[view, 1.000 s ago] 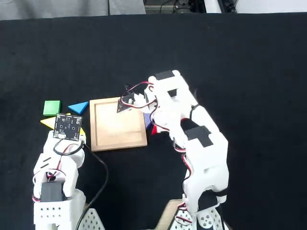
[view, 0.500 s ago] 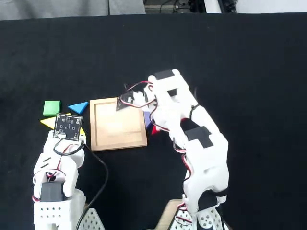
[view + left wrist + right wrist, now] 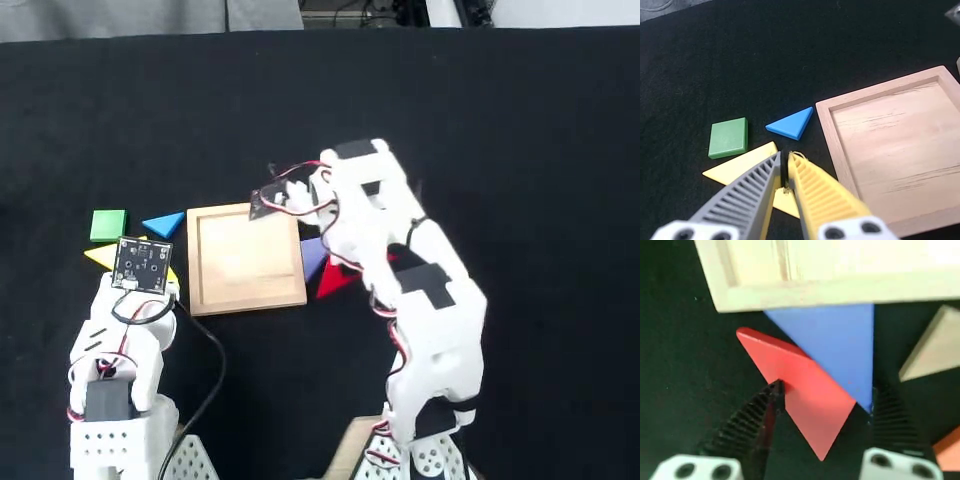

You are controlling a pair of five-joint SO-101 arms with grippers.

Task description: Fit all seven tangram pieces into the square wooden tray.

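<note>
Reading from the left, we find a green square (image 3: pixel 108 224), a yellow triangle (image 3: pixel 98 256) and a small blue triangle (image 3: pixel 165 223) lying on the worktop (image 3: pixel 520 120) left of the tray (image 3: pixel 245 299). Our left jaws hang over the yellow triangle, pinched nearly together and holding nothing. Right of the tray, a red triangle (image 3: pixel 805 395) overlaps a big blue triangle (image 3: pixel 840 340) lying against the rim; our right jaws stand part open astride both.

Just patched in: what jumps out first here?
The wooden tray at the table's middle is bare inside. The right hand is open astride a red triangle touching a large blue triangle at the tray's right side. Left of the tray lie a green square, small blue triangle and yellow triangle.
</note>
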